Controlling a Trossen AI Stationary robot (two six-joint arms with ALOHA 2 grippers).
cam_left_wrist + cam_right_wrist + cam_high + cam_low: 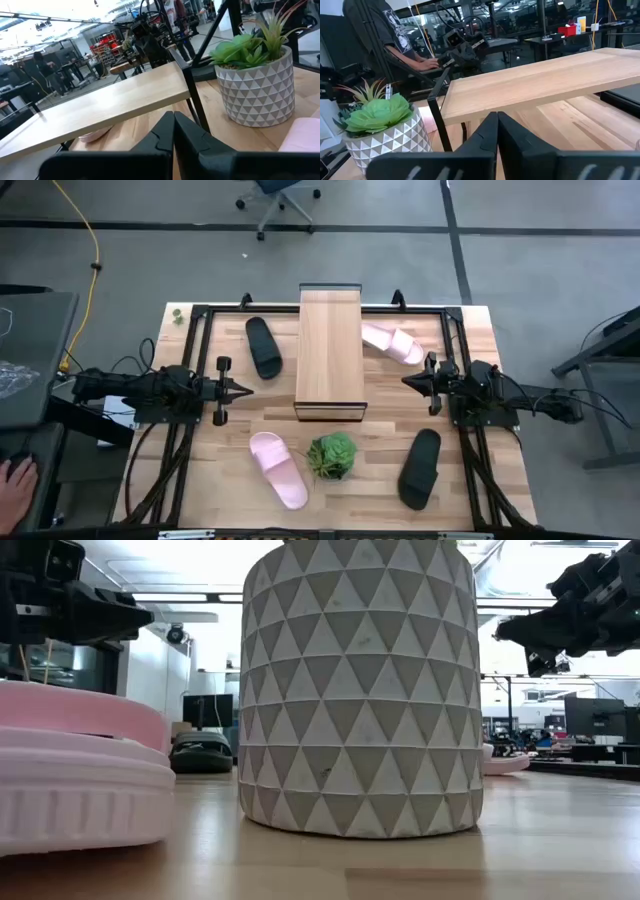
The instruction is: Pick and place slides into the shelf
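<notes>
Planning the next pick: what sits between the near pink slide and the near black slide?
In the high view, only the potted plant sits between the pink slide and the black slide.

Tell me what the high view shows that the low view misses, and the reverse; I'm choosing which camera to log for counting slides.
Only the high view shows the shelf and all four slides: two black, two pink, none on the shelf. It also shows the left gripper and right gripper either side of the shelf, both shut. Only the low view shows the room behind the table and the plant pot's patterned wall filling the frame. Both show the plant, both arms and some slides.
</notes>
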